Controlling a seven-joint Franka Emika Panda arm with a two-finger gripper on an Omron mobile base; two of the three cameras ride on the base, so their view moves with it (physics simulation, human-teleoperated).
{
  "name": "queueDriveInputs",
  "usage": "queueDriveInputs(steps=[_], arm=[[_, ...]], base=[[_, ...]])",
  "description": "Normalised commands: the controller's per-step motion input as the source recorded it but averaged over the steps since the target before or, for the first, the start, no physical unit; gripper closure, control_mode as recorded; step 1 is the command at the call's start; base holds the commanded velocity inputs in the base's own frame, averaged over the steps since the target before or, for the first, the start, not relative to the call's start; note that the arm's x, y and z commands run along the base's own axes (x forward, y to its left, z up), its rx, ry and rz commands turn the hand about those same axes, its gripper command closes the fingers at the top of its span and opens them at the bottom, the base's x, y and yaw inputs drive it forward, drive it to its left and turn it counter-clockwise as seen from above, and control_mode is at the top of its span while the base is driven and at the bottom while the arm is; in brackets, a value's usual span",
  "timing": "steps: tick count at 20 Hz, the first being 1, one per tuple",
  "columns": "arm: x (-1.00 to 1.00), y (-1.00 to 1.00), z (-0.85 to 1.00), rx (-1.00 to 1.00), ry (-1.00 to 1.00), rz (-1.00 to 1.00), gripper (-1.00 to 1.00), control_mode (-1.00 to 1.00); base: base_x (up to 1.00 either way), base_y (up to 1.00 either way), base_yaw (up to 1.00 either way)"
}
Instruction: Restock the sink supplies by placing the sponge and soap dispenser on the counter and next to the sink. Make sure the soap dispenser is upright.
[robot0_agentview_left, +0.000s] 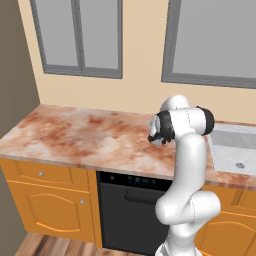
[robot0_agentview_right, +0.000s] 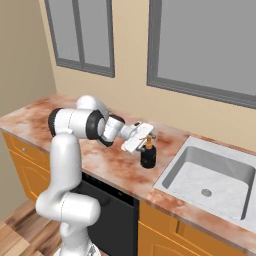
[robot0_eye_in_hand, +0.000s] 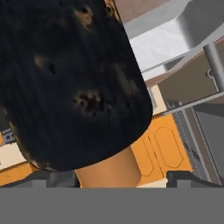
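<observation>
The soap dispenser (robot0_agentview_right: 148, 157), a black bottle with an orange pump, stands upright on the counter (robot0_agentview_right: 107, 162) just left of the sink (robot0_agentview_right: 186, 159). My gripper (robot0_agentview_right: 146, 136) is at its pump top, coming in from the left. In the hand view the black bottle (robot0_eye_in_hand: 70, 78) looms large, and its orange neck (robot0_eye_in_hand: 109, 168) lies between my gripper's (robot0_eye_in_hand: 116, 177) widely parted fingertips (robot0_eye_in_hand: 54, 177), which stand apart from it; the gripper is open. The sponge is out of view. In the left base view my own arm hides the dispenser.
The wall with two windows (robot0_agentview_right: 82, 35) runs behind the counter. A black dishwasher front (robot0_agentview_left: 130, 210) and orange cabinets (robot0_agentview_left: 47, 200) sit below. A long stretch of bare counter (robot0_agentview_left: 75, 135) lies left of the arm. The sink basin (robot0_agentview_left: 235, 150) is at the right.
</observation>
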Motion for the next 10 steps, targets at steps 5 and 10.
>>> queueDriveInputs(steps=[5, 10], arm=[[-0.1, 0.27, 0.18, 0.0, -0.08, 0.0, -1.0, -1.0], [-0.21, 0.41, 0.31, -0.01, -0.12, 0.0, -1.0, -1.0]], base=[[0.0, 0.0, 0.0], [0.0, 0.0, 0.0]])
